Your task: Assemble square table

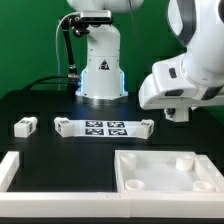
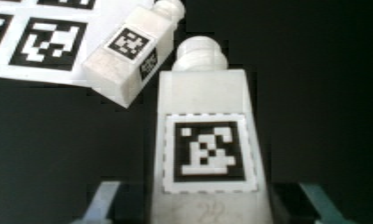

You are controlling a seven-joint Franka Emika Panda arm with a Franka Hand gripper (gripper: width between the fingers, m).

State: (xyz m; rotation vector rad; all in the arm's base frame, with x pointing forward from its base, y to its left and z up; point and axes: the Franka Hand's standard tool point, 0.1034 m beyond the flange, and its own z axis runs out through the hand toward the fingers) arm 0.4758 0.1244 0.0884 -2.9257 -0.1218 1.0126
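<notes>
Grips a tagged white table leg (image 2: 204,130) between narrowly parted gripper (image 2: 215,203) fingers; second leg (image 2: 138,50) just beside the marker board (image 2: 41,40).

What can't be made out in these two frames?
- Gripper: the wrist view's edge cuts off all but the fingertips.
- Panel: cut off by the exterior view's right edge.
- Marker board: tags too small to read in the exterior view.
- Second leg: blurred and cut off by the wrist view's edge.
</notes>
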